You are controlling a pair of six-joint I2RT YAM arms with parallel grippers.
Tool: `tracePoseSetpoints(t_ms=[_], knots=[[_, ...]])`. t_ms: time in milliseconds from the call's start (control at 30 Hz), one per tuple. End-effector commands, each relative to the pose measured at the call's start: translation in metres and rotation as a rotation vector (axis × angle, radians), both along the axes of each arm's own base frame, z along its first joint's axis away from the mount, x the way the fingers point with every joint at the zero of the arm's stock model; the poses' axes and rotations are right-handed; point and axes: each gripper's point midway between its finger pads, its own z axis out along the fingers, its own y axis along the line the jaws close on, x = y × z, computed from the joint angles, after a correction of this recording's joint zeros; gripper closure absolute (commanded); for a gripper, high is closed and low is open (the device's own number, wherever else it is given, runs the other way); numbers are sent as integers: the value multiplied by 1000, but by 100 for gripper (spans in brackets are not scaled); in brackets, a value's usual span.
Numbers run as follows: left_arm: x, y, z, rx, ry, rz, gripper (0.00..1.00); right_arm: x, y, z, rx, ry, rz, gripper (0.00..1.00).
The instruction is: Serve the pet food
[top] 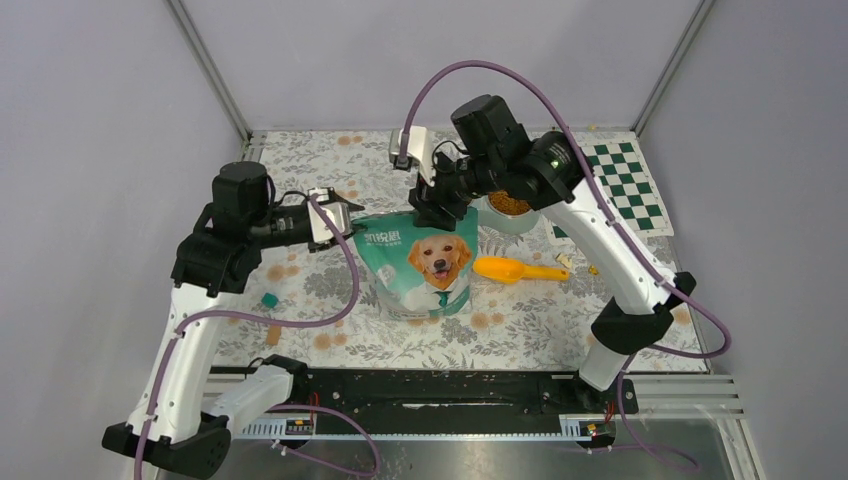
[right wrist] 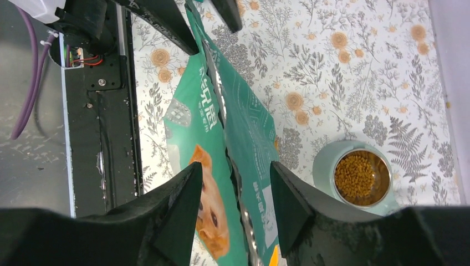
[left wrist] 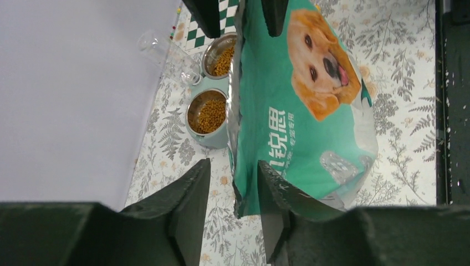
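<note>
The pet food [right wrist: 356,177] is held in bowls [right wrist: 324,164] near the tabletop's [top: 300,170] far edge, just behind the upright bag [top: 425,265]. The left end effector [left wrist: 234,166] and right end effector [right wrist: 235,166] are spread astride its top seam, the right nearer.

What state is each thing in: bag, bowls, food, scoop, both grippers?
teal bag: upright, mouth looks shut.
pet food: in both bowls.
green bowl: upright, filled.
steel bowl: upright, part filled.
orange scoop: lying flat, unheld.
left gripper: jaws open, astride the bag's top edge.
right gripper: jaws open, astride the bag's top edge.
</note>
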Motion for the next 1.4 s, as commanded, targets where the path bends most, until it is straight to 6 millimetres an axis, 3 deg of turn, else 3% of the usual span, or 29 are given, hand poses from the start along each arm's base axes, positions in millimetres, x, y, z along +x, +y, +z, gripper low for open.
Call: tracePoseSetpoints(t_ms=[0, 133, 333, 467, 600, 733, 867, 1067, 1167, 1367], knots=[[4, -9, 41, -84, -97, -25, 57, 3, -14, 15, 23, -19, -88, 44], [2, -17, 48, -108, -94, -56, 45, 0, -21, 17, 30, -1, -125, 42], [7, -20, 64, -182, -122, -23, 39, 4, -31, 26, 58, -6, -227, 37], [16, -17, 84, -281, -147, 59, 36, 9, -39, 33, 106, -37, -303, 35], [32, -8, 108, -451, -84, 207, 23, 20, -51, 43, 173, -82, -417, 34], [51, -2, 122, -571, 68, 342, 24, 25, -68, 52, 251, -89, -515, 31], [51, -9, 120, -572, 108, 309, 24, 14, -73, 53, 299, 13, -486, 31], [48, -18, 111, -531, 111, 242, 22, 10, -81, 24, 239, 65, -476, 31], [47, -26, 110, -526, 152, 198, 22, 7, -83, 21, 231, 51, -442, 32], [30, -48, 97, -462, 222, 51, 22, 3, -84, 17, 219, 38, -355, 34]])
